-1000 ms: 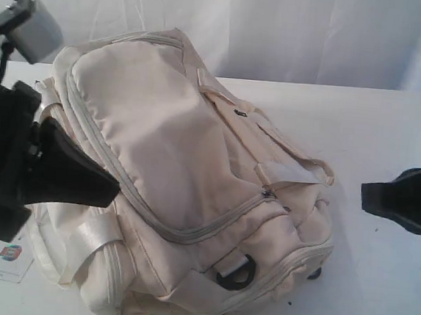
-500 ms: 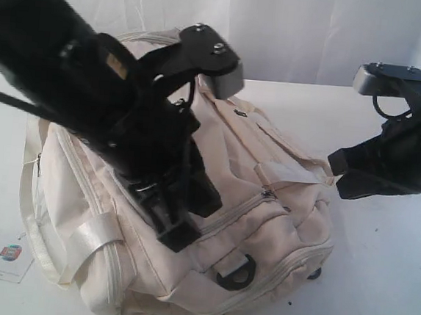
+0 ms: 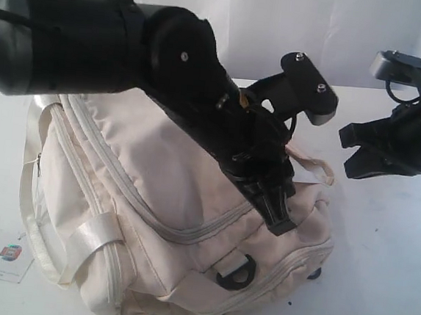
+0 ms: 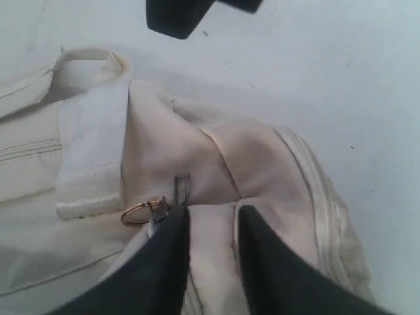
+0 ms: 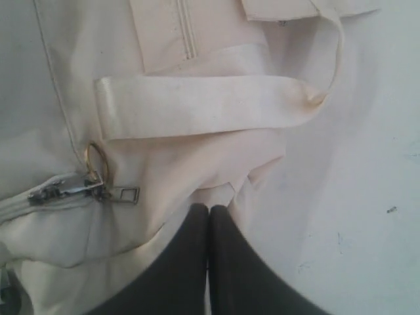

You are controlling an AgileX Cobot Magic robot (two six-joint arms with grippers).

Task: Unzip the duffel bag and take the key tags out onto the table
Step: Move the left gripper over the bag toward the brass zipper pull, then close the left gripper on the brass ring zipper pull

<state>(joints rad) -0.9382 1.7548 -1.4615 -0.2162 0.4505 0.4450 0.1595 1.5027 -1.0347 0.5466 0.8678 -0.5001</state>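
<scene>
The cream-white duffel bag (image 3: 148, 196) lies on the white table (image 3: 384, 276) with its long zipper (image 3: 189, 235) closed. My left gripper (image 3: 281, 221) has reached across the bag to its right end. In the left wrist view it (image 4: 213, 213) hovers open just over the fabric, and one fingertip (image 4: 178, 220) sits beside a zipper pull with a gold ring (image 4: 139, 212). My right gripper (image 3: 347, 151) hangs shut near the bag's end strap (image 5: 197, 105), a short way from the same zipper pull (image 5: 121, 193). The key tags are out of view.
A black D-ring (image 3: 236, 272) sits at the bag's front. A small white card with a coloured logo (image 3: 6, 256) lies on the table at the front left. Bare tabletop stretches to the right of the bag. A white curtain hangs behind.
My left arm has swung from the left side across the bag to its right end, and its jaws have parted. My right gripper has come down and moved in toward the bag.
</scene>
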